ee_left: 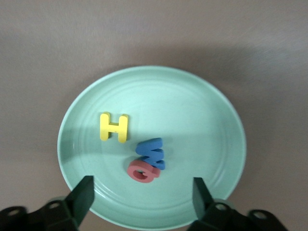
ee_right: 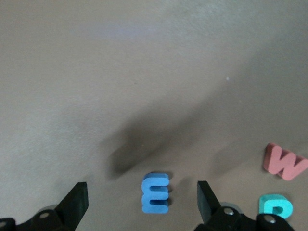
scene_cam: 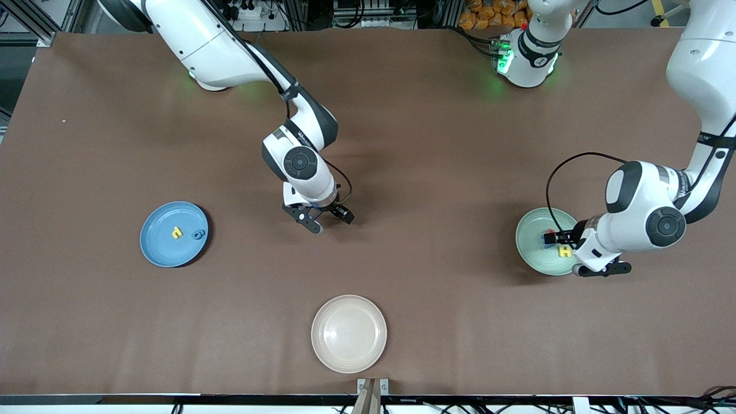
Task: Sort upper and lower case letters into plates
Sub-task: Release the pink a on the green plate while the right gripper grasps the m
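Note:
The pale mint plate (scene_cam: 532,238) (ee_left: 202,110) lies toward the left arm's end of the table. In it are a yellow H (scene_cam: 565,251) (ee_left: 114,127) and a blue letter (ee_left: 152,152) that leans on a red letter (ee_left: 142,172). My left gripper (scene_cam: 569,254) (ee_left: 143,192) hangs open over this plate, holding nothing. The blue plate (scene_cam: 158,244), toward the right arm's end, holds a yellow letter (scene_cam: 177,232) and a teal letter (scene_cam: 199,234). My right gripper (scene_cam: 330,221) (ee_right: 142,197) is open low over the table's middle. A blue m (ee_right: 155,192) lies on the table between its fingers.
A red W (ee_right: 284,162) and a teal letter (ee_right: 275,207) lie on the table beside the blue m; in the front view the right hand hides all three. A cream-beige plate (scene_cam: 349,333), empty, sits near the table edge closest to the front camera.

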Controlling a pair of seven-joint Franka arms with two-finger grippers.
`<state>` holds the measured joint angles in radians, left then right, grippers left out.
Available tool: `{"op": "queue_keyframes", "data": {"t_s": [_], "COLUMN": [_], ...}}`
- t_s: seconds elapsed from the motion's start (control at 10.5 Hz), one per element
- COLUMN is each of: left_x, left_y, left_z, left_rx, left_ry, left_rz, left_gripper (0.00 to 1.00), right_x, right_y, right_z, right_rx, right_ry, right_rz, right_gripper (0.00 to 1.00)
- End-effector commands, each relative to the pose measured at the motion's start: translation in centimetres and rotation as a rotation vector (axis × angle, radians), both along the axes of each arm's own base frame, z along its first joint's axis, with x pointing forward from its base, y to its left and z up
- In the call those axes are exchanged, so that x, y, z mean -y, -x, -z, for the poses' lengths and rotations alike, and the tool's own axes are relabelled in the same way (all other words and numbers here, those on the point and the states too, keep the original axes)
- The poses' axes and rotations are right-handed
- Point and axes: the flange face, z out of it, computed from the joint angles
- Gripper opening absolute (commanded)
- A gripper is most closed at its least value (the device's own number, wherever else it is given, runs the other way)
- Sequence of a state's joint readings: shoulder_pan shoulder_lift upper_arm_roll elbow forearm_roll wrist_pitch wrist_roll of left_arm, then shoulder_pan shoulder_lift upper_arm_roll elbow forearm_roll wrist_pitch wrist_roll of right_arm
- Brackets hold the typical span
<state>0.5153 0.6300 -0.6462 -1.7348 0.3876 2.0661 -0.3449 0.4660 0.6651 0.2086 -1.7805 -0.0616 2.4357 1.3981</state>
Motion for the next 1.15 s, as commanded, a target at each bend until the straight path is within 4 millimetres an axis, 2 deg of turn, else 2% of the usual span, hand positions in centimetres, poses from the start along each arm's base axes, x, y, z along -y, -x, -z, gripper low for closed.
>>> {"op": "queue_keyframes", "data": {"t_s": [0.0, 0.19, 0.57, 0.76, 1.05], "left_x": [4.6, 8.8, 14.7, 16.7, 18.4], "left_y": [0.6, 0.9, 3.0, 4.1, 5.2], "left_z": [-6.8, -10.4, -15.2, -17.8, -21.5], "left_rx": [0.053, 0.070, 0.107, 0.146, 0.195], "left_ry": [-0.102, -0.121, -0.121, -0.124, -0.132], "left_rz": [0.030, 0.033, 0.039, 0.055, 0.072], "left_gripper": [1.00, 1.00, 1.00, 1.00, 1.00], "right_x": [0.1, -0.2, -0.4, -0.7, -1.0], "right_y": [0.9, 1.1, 1.3, 1.6, 1.9], "right_z": [-0.2, -0.1, 0.5, 0.6, 1.3], "right_rx": [-0.025, -0.021, -0.008, -0.007, -0.006], "right_ry": [0.032, 0.035, 0.047, 0.051, 0.048], "right_rz": [0.069, 0.061, 0.042, 0.031, 0.025], "right_gripper": [1.00, 1.00, 1.00, 1.00, 1.00]}}
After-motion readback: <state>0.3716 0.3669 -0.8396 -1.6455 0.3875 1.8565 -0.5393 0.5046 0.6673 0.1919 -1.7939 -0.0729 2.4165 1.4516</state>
